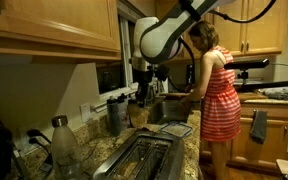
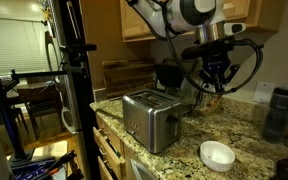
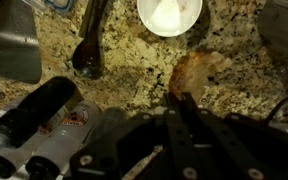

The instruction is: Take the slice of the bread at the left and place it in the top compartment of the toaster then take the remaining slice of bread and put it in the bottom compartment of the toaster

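Steel toaster (image 2: 149, 118), one; bread slice (image 3: 196, 72), one.

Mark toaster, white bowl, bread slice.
toaster (image 2: 142, 122), exterior view, steel side.
bowl (image 2: 217, 153), exterior view, bare inside.
bread (image 3: 199, 68), wrist view, middle of slice.

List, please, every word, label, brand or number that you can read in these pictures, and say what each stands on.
No text is readable in any view.
White label on the black-capped bottle at the lower left of the wrist view: reddish print, too blurred to read.
Toaster: no brand or marking shows on its steel sides in both exterior views.
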